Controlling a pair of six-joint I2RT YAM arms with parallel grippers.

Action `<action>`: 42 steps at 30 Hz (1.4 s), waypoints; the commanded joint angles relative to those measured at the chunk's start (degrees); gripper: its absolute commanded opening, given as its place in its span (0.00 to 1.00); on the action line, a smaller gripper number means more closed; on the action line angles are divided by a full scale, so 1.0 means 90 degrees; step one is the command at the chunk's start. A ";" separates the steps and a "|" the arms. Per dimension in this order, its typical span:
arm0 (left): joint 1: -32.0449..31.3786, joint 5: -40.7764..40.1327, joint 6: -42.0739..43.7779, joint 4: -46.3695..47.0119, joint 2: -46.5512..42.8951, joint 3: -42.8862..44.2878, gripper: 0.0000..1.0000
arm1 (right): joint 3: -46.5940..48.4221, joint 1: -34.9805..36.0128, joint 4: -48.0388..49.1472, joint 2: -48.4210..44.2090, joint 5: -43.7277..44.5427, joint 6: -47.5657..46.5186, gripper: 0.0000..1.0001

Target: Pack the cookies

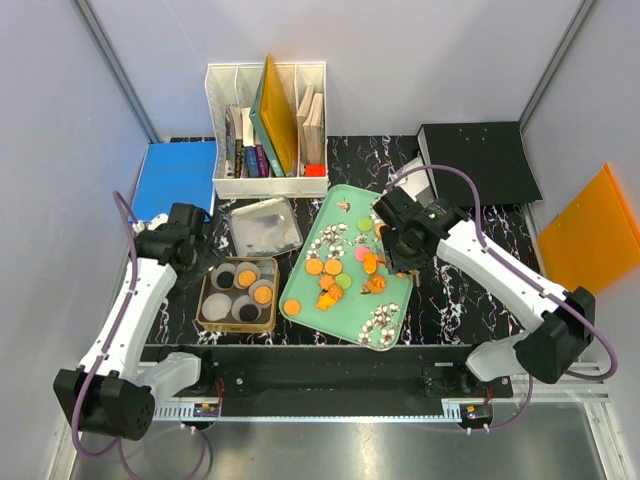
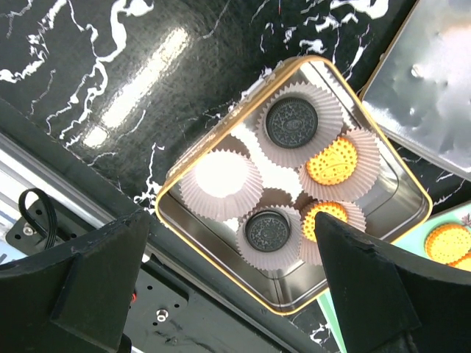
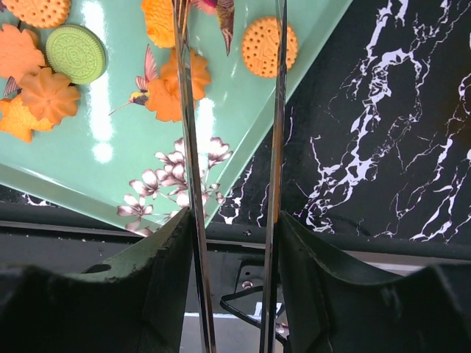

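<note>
Right arm over the tray, left arm over the tin.

Most cookies (image 1: 333, 267) lay on the mint-green tray (image 1: 393, 328) at frame centre; several sat in paper cups (image 2: 219, 184) inside the gold-rimmed tin (image 2: 176, 226) at lower left. The right gripper (image 1: 398, 252) hung over the tray's right side, its jaws carrying two long metal blades (image 3: 188, 132) set slightly apart, nothing visibly between them. The left gripper (image 2: 228, 287) hovered above the tin, jaws wide apart. Recommended: straddle one separate cookie, close gently, lift vertically. No legible writing appeared.

The tin (image 2: 412, 206) holds five paper cups (image 2: 221, 184), four cookies (image 2: 291, 123).
</note>
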 commanded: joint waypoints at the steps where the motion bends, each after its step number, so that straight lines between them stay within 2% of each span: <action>1: -0.0026 0.0226 0.0132 0.0237 0.0105 -0.0023 0.99 | -0.0185 -0.0180 0.0096 -0.0315 0.0263 0.0147 0.53; 18: -0.0035 0.0353 0.0171 0.0422 0.0251 -0.0140 0.99 | -0.1221 -0.0415 0.0310 -0.0774 -0.0371 0.0400 0.52; 29: -0.0026 0.0314 0.0190 0.0432 0.0212 -0.0130 0.99 | -0.1329 -0.0415 0.0350 -0.0715 -0.0596 0.0401 0.40; 35: -0.0026 0.0295 0.0190 0.0403 0.0212 -0.0052 0.99 | -0.0919 -0.0415 0.0340 -0.0862 -0.0616 0.0381 0.33; 42: -0.0036 0.0178 0.0190 0.0305 0.0261 0.0182 0.99 | 0.0456 -0.0415 0.0164 -0.0813 -0.0782 0.0400 0.29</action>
